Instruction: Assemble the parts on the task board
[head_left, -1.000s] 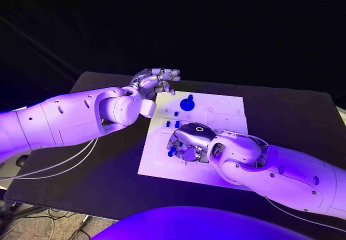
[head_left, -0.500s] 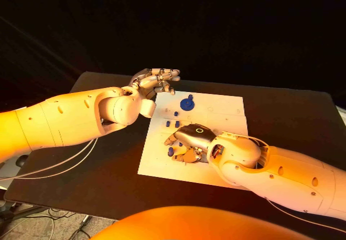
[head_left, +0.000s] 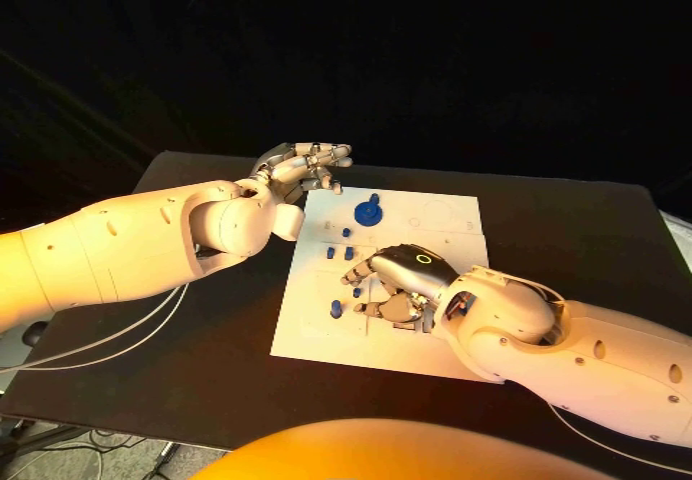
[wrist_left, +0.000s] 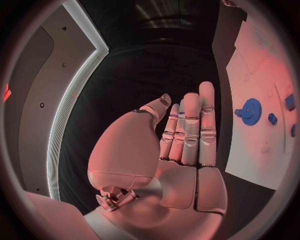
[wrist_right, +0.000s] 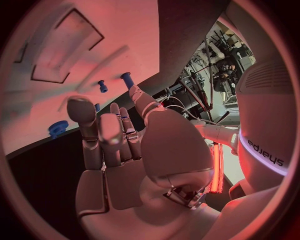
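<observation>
The task board (head_left: 433, 232) lay at frame centre, its long axis running top to bottom, slightly tilted. The blue gear part (head_left: 369, 212) sat near its upper edge. The left hand (head_left: 303, 163), upper left, held nothing, fingers together. The right hand (head_left: 392, 285) rested palm-down over the board; its grasp could not be determined.

the right hand (head_left: 392, 285) covers the middle of the task board (head_left: 447, 215); whether its curled fingers hold a part cannot be told.

White task board (head_left: 433, 215) flat mid-table.
Blue gear-shaped part (head_left: 369, 211) near far edge; small blue pegs (head_left: 346, 233) nearer the middle, another (head_left: 336, 308) toward left edge.
</observation>
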